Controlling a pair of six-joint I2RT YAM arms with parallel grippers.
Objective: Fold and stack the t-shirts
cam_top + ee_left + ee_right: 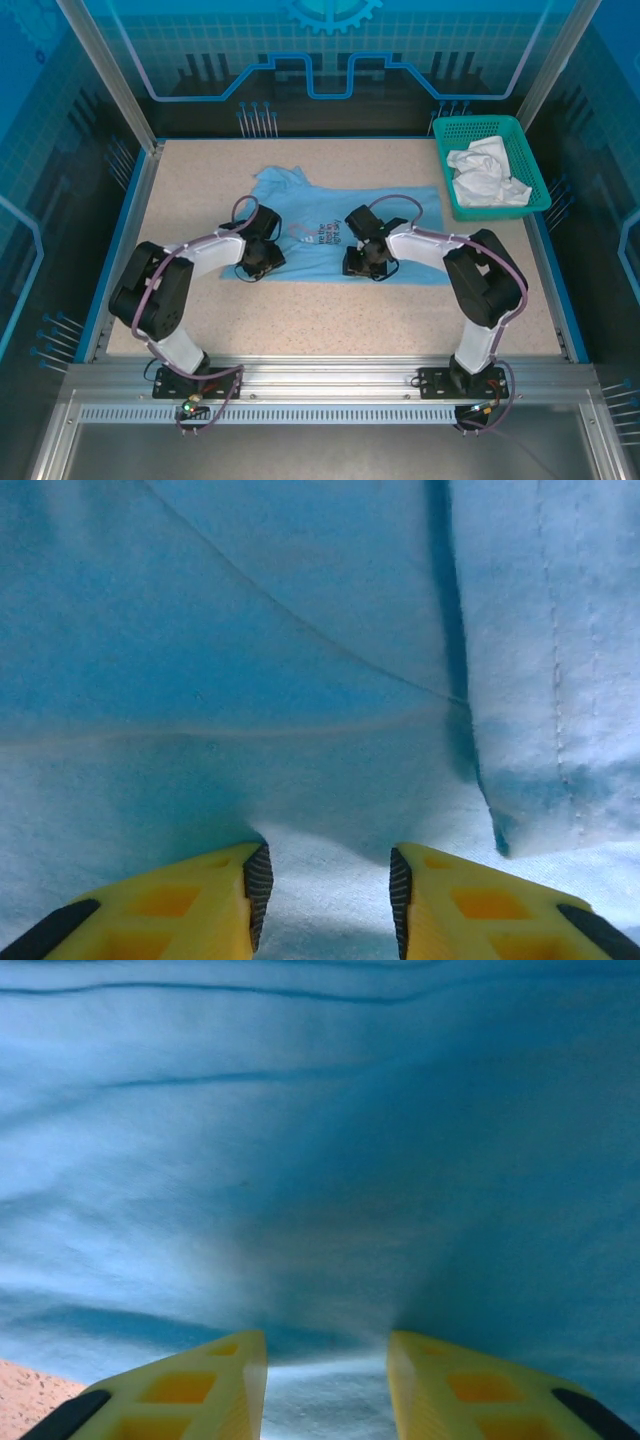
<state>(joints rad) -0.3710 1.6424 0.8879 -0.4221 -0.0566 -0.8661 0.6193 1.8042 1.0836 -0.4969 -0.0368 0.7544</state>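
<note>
The light blue t-shirt point(320, 215) lies spread flat on the table, its small chest print point(318, 236) facing up. My left gripper point(262, 262) presses down on its near left edge. My right gripper point(364, 262) presses down on the near hem, right of the print. In the left wrist view the yellow fingers point(200, 900) of the left gripper point(328, 895) stand apart, with blue cloth point(300, 680) lying flat beneath. The right gripper point(327, 1385) looks the same, its jaws apart over lightly creased blue cloth point(320, 1160). A white t-shirt point(485, 172) lies crumpled in the basket.
The teal mesh basket point(500, 212) stands at the back right corner. Speckled tabletop point(330, 315) lies bare between the shirt and the arm bases. Blue raised rims point(560, 290) border the table, with glass walls behind.
</note>
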